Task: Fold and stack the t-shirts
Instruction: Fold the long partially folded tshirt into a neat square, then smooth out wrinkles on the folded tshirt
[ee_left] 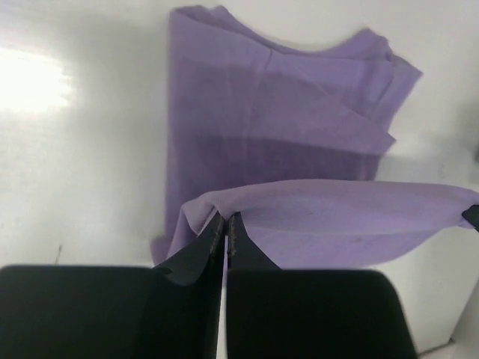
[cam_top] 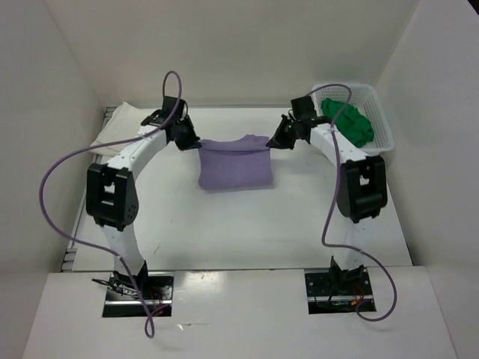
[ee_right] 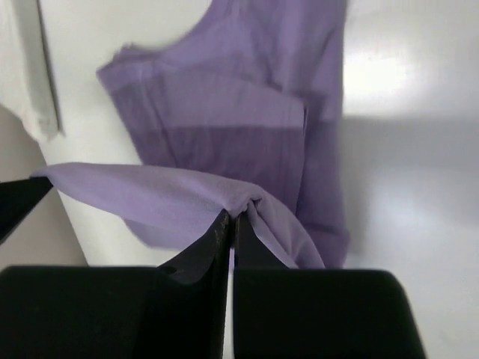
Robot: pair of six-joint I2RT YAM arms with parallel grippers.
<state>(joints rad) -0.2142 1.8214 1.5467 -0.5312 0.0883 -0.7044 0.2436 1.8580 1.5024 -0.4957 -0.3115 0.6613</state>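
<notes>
1. Nearest the overhead camera sit my arm bases (cam_top: 135, 288) at 6 o'clock. Further up the table (cam_top: 239, 232), the purple t-shirt (cam_top: 236, 168) lies at centre as a rough rectangle, its long axis running 9 to 3.
2. From above, my left gripper (cam_top: 187, 138) is at the shirt's 10 o'clock corner and my right gripper (cam_top: 278, 140) at its 2 o'clock corner. The lifted edge is stretched between them. The green t-shirt (cam_top: 352, 123) is bunched in the basket (cam_top: 374, 93) at 2 o'clock, and the white t-shirt (cam_top: 112, 131) lies at 10 o'clock behind my left arm.
3. Left wrist view: my left gripper (ee_left: 226, 221) has its jaws pinched tight on a fold of purple cloth. The lifted edge runs off toward 3 o'clock, and the rest of the purple t-shirt (ee_left: 284, 127) lies flat at 12.
4. Right wrist view: my right gripper (ee_right: 232, 218) is likewise clamped on purple cloth, with no gap between the jaws. Its lifted edge leads off toward 9 o'clock, and the shirt body (ee_right: 224, 112) lies flat at 12.
5. I judge this a fold in hand. In the overhead view the shirt's flat far end lies toward 12 o'clock from both grippers, across the held edge's 9-to-3 line. Neither arm is nearer, so both should carry the edge toward 12 together and keep it level.
</notes>
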